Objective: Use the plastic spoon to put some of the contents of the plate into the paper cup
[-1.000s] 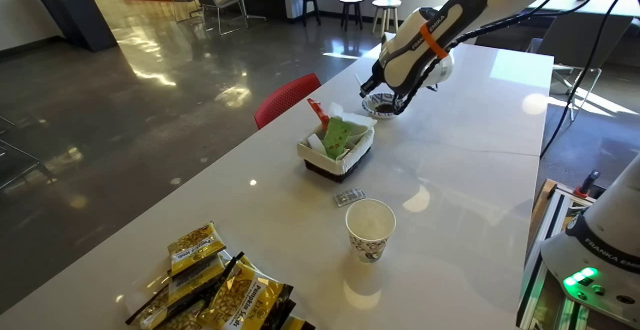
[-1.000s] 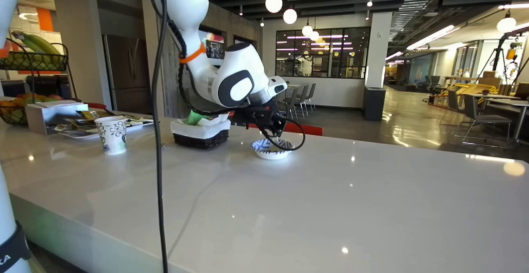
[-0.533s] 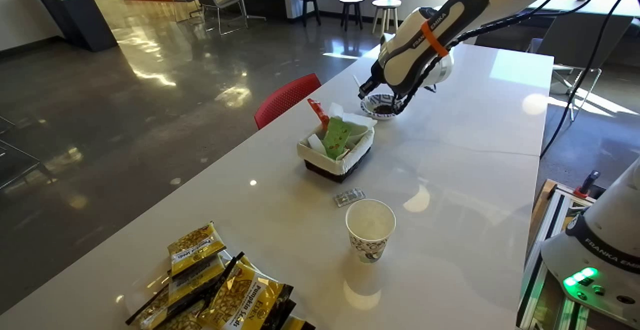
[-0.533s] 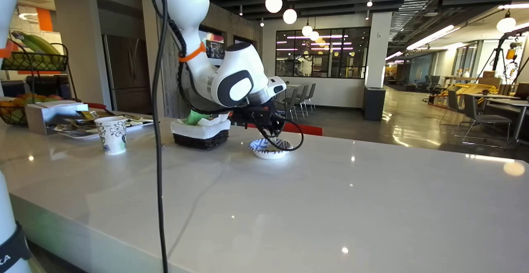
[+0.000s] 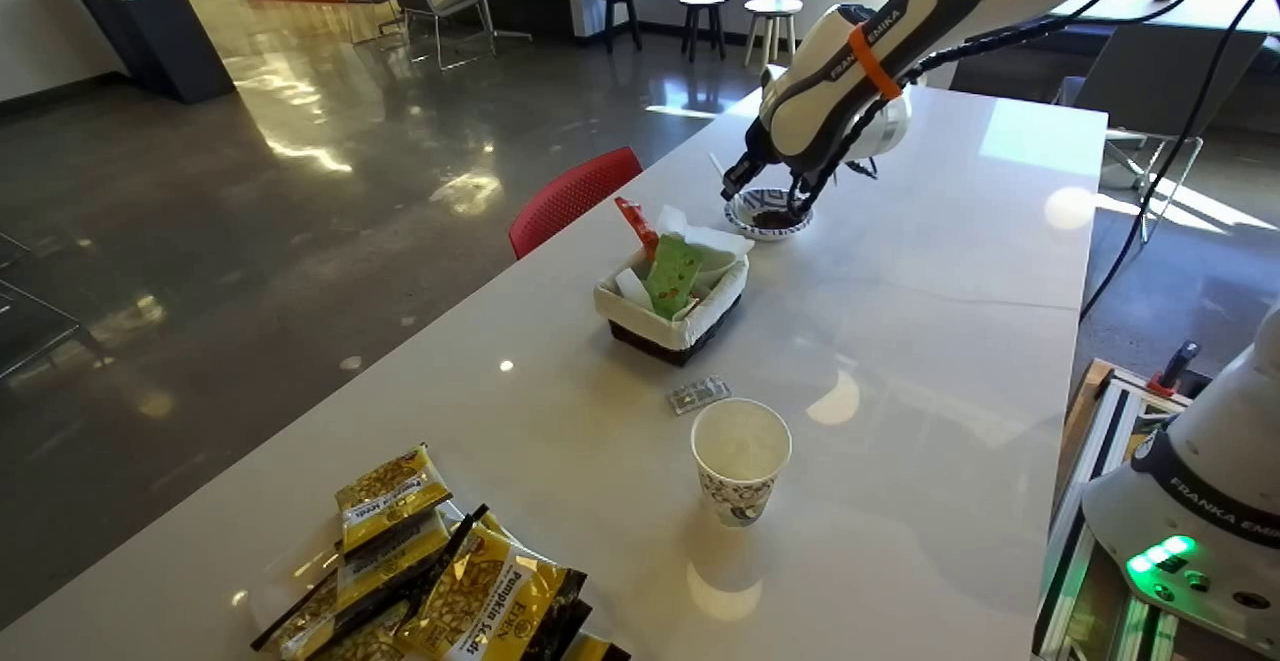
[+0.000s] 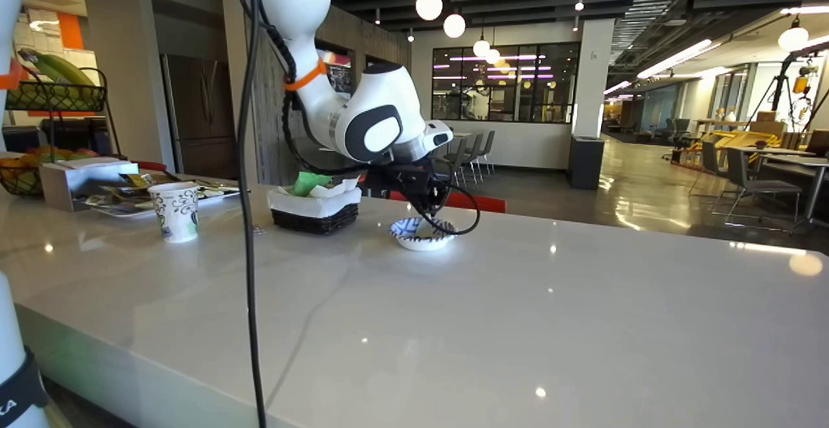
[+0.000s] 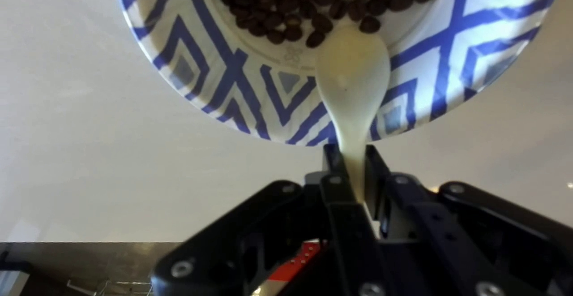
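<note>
Plastic spoon fast in pincer

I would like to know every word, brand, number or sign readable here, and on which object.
"FRANKA EMIKA": robot arm, crossed by orange band.
"FRANKA EMI": robot base, then cut off.
"KA": dark band at picture edge.
"EDEN": front yellow packet.
"Pumpkin Seeds": front yellow packet, also rear packet.
Too small or blurred: finer packet print, silver pack, faint mark on plate.
Numbers: none readable.
</note>
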Robot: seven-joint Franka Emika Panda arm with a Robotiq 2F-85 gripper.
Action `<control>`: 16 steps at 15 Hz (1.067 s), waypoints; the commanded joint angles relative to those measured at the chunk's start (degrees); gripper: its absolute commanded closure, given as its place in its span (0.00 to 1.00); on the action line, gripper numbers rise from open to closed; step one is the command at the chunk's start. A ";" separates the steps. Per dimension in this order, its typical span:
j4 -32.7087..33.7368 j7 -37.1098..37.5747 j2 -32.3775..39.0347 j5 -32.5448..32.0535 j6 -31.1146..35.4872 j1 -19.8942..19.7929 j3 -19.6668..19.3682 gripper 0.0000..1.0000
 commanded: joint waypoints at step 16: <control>0.94 -11.51 -2.68 1.56 -18.20 -2.54 1.21 0.96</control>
